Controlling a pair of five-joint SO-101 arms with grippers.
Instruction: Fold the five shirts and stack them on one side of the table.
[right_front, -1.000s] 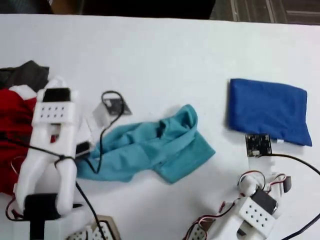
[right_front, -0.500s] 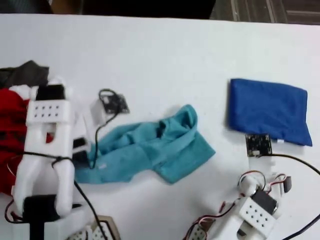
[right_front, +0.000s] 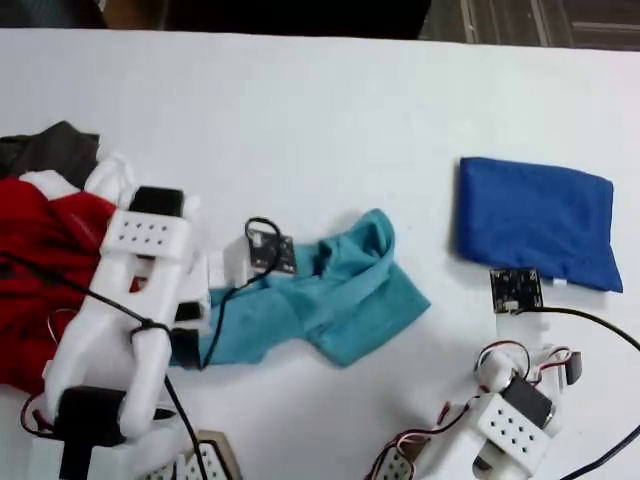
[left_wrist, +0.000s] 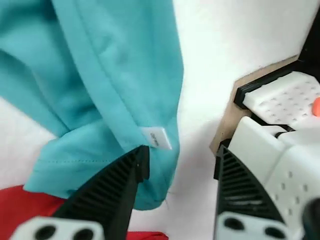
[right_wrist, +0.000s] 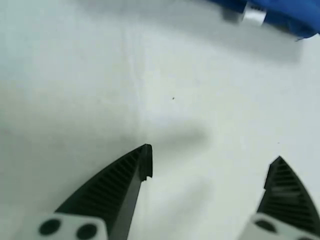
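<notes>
White table (right_front: 320, 100) fills the scene, and beyond its far edge the room (right_front: 300, 15) is dark. The teal shirt (right_front: 350, 290) lies crumpled in the middle of the table, not folded. The blue shirt (right_front: 535, 220) is folded into a neat rectangle and sits well apart on the right side. At the left edge the red shirt (right_front: 40, 270) is heaped up, with a grey shirt (right_front: 45, 150) bunched just behind it and touching it.

Over to the left claw (left_wrist: 182, 160): the jaws are spread wide, right down at the teal shirt's near-left corner. One finger's tip rests against the hem beside a small white label (left_wrist: 157, 137), and a fold of cloth lies in the gap, but nothing is pinched. Red cloth shows just beside that corner.

The right claw (right_wrist: 211, 156) is also spread wide, over bare table and gripping nothing. The blue shirt's edge lies a little way ahead of it.
</notes>
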